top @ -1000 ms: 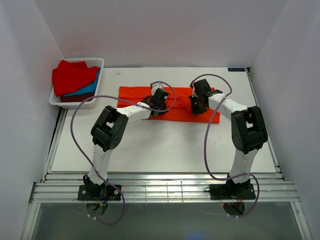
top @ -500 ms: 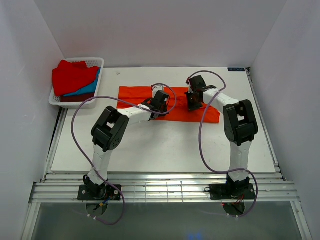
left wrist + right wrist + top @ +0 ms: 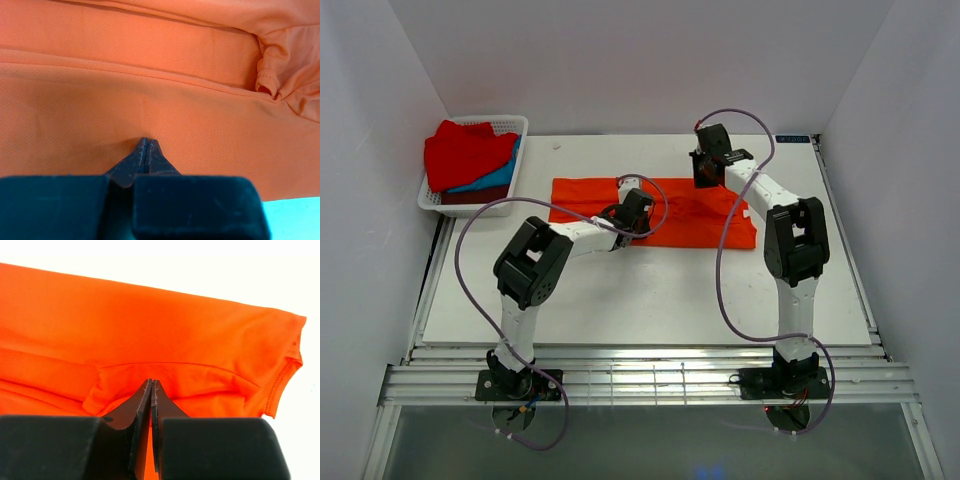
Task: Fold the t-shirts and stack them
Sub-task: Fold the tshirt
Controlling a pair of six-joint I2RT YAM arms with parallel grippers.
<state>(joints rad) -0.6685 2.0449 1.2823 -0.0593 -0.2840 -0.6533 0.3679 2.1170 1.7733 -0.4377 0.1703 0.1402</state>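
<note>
The orange-red t-shirt [image 3: 670, 215] lies as a long folded strip across the middle of the table. My left gripper [image 3: 633, 212] is over its middle-left. In the left wrist view its jaws are shut, with the tips [image 3: 146, 142] pinched into the puckered cloth [image 3: 150, 80]. My right gripper [image 3: 708, 172] is at the shirt's far edge. Its jaws [image 3: 151, 382] are shut with orange cloth [image 3: 190, 340] showing between them. A sleeve hem [image 3: 287, 375] hangs at the right. Red [image 3: 465, 150], blue [image 3: 498, 180] and dark maroon [image 3: 460, 197] shirts lie in the basket.
The white lattice basket [image 3: 515, 125] stands at the table's far left corner. White walls close in the left, back and right sides. The table's near edge [image 3: 640, 345] meets metal rails by the arm bases. Purple cables loop over both arms.
My right gripper moved from the shirt's middle-right to its far edge. My left gripper slid slightly nearer. The shirt shifted a little left and lies about as broad as before.
</note>
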